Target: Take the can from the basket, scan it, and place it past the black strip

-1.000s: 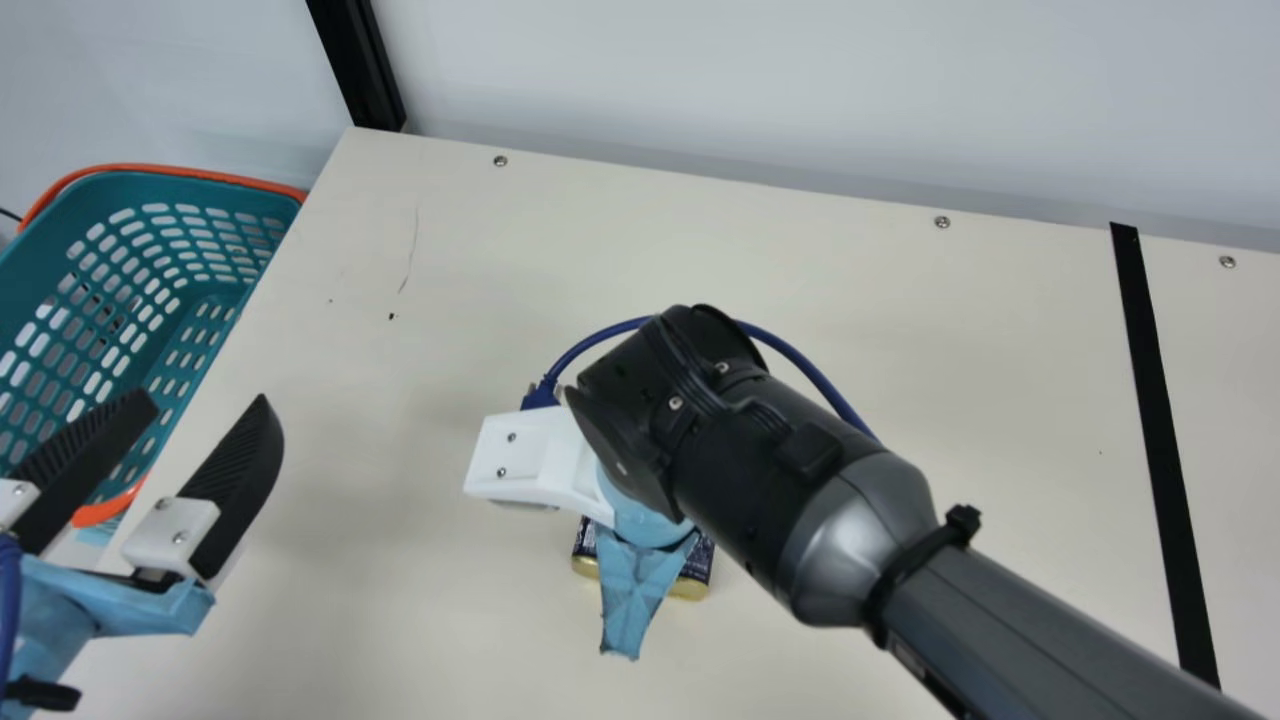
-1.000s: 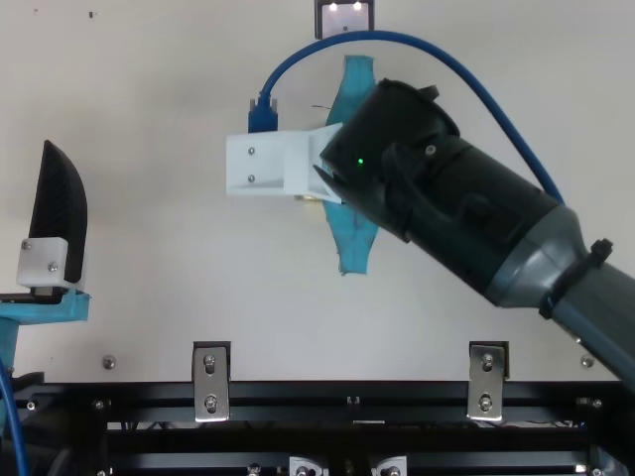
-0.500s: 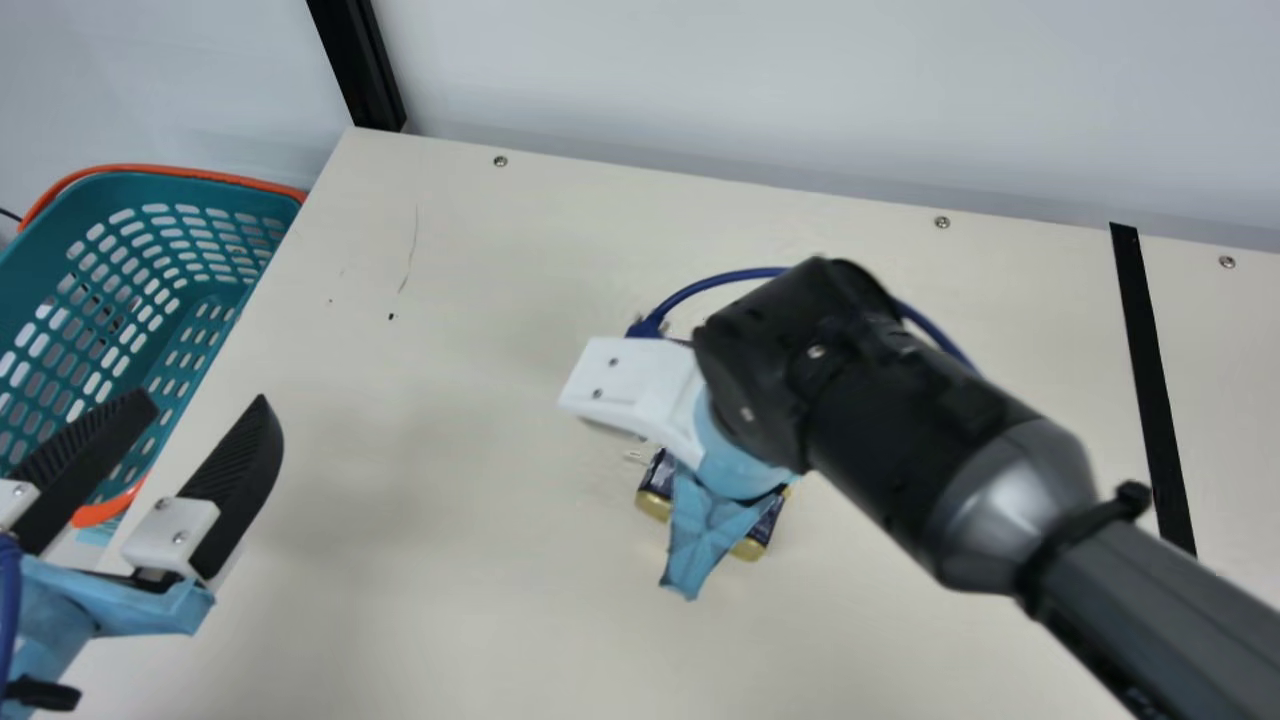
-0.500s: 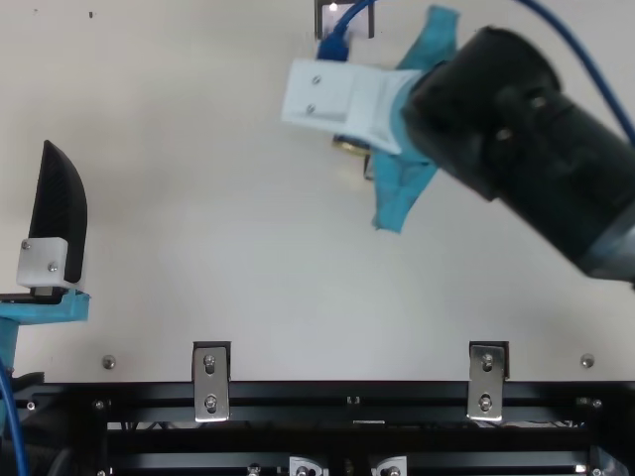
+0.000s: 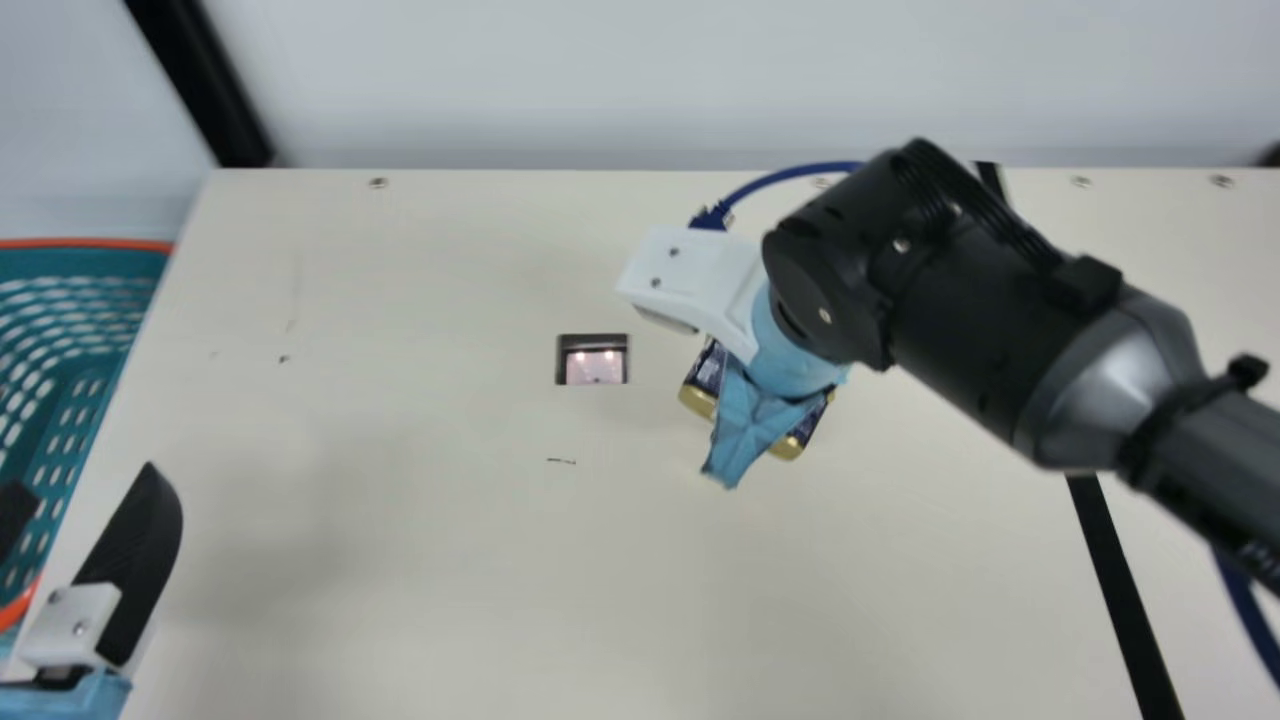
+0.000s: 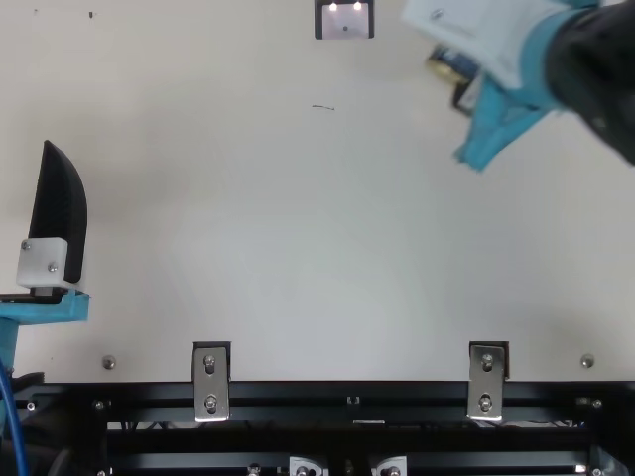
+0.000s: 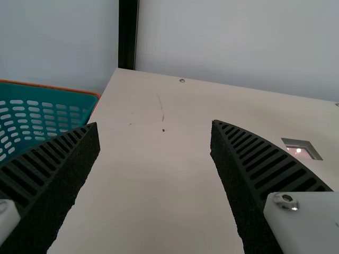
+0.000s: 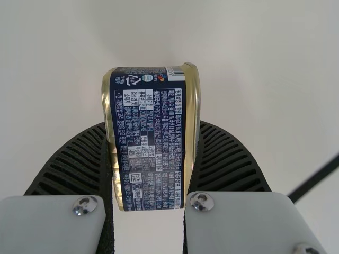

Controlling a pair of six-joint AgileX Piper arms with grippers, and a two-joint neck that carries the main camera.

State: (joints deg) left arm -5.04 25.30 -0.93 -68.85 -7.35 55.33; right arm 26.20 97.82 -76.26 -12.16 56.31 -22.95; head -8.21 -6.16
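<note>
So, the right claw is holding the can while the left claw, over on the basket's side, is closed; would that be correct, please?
Not quite: the left claw, on the side of the basket, is wide open, as the left wrist view shows. The right claw is indeed holding the can.

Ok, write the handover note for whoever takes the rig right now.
Left hand: open, nothing between its fingers, beside the basket.
Right hand: closed on the can, one finger on each side.
Where: in the main view the can is between the lit window, probably the scanner, and the black strip, short of the strip.
Done: can out of the basket. Whether the scan registered, I can't tell; check.
Left to do: carry the can past the strip, set it down, release.
</note>
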